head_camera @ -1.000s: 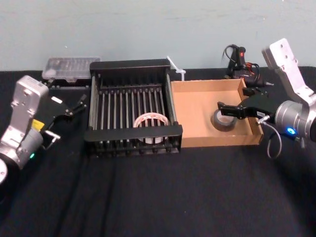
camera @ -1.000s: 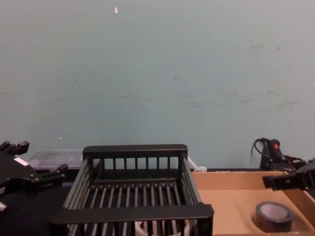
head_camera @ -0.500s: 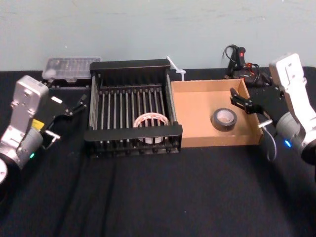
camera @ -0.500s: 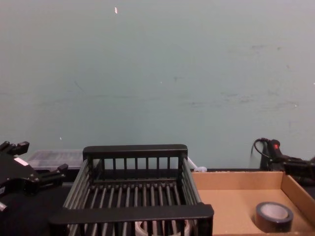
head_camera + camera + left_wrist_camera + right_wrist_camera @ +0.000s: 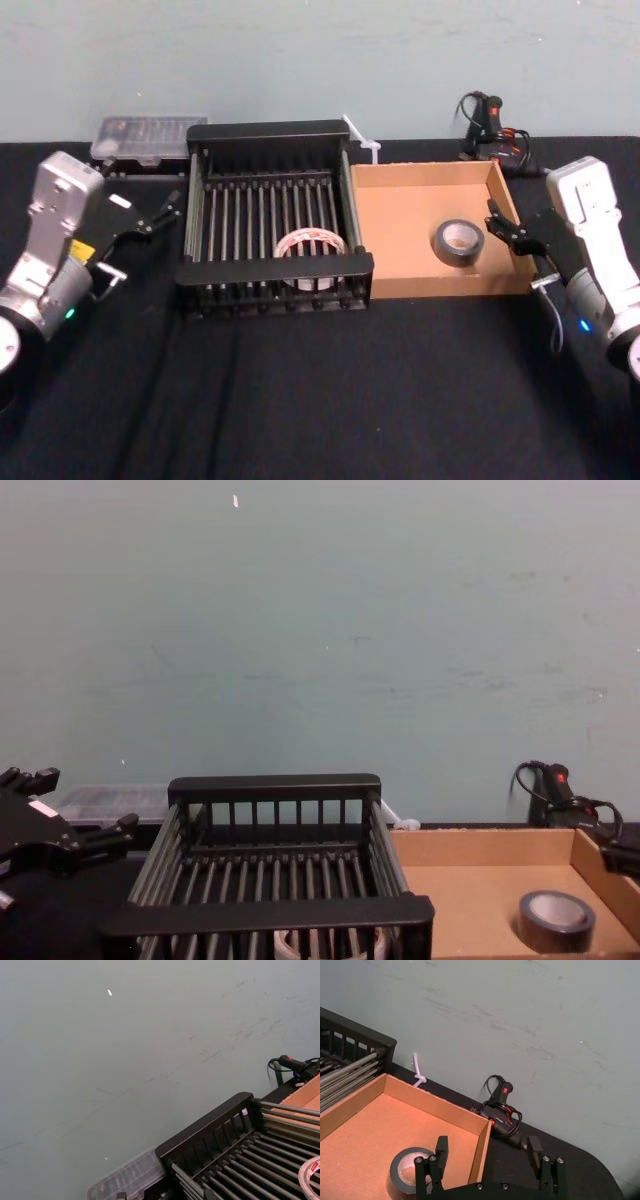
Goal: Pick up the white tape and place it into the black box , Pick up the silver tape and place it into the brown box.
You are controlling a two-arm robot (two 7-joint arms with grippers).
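1. The white tape is lying flat on the slatted floor of the black box, up near the front wall. Looks to me like that half of the job is done.
2. The silver tape sits flat in the brown box, toward its right wall, hole facing up. So by my read both rolls are where they belong.
3. The right gripper hangs over the brown box's right wall, fingers spread and holding nothing. In the right wrist view the two fingers stand wide apart, with the silver tape below and to one side.
4. The left gripper is parked off the black box's left side, over the black table. Its jaws look parted and empty too.
5. Handling-wise, I'd guess the silver roll is stiff and fairly chunky: pinch one wall through the hollow centre, or squeeze across the outside. The white ring looks thin and light, probably a bit flexy, so grab its rim gently.
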